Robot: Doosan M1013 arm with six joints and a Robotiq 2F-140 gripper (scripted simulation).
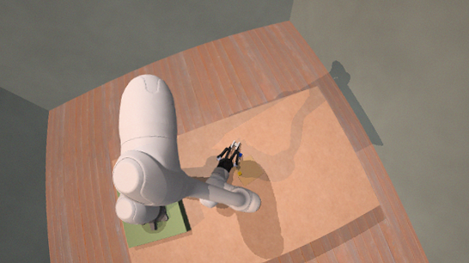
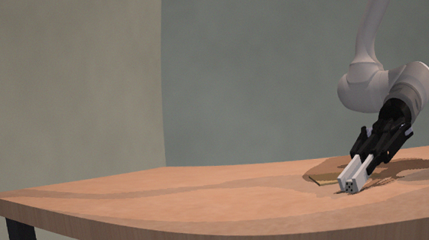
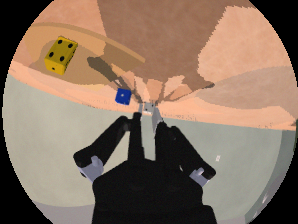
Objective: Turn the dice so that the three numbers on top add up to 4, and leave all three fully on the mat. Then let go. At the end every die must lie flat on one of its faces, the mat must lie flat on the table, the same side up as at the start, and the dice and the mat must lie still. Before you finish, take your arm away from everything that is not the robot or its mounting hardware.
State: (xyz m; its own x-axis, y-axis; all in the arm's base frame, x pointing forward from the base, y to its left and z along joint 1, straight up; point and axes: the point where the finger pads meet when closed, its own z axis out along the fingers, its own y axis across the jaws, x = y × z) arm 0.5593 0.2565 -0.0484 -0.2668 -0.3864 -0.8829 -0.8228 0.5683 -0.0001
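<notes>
My gripper [image 2: 351, 183] [image 1: 236, 143] [image 3: 147, 111] is tilted low over the table. Its fingers stand slightly apart around a white die [image 2: 351, 187]. The die sits at the fingertips and touches the surface, seemingly just off the near edge of the thin tan mat [image 2: 324, 174] [image 1: 253, 170] [image 3: 83, 39]. A yellow die [image 3: 60, 54] [image 1: 239, 173] lies flat on the mat. A small blue die [image 3: 123, 96] lies close to the left of my fingertips, near the mat's edge. The white die's top face is hidden.
The arm's base stands on a green plate [image 1: 158, 234] at the table's left. The big white arm body [image 1: 148, 127] hangs over the left part of the table. The table's front edge [image 2: 208, 232] is near in the side view.
</notes>
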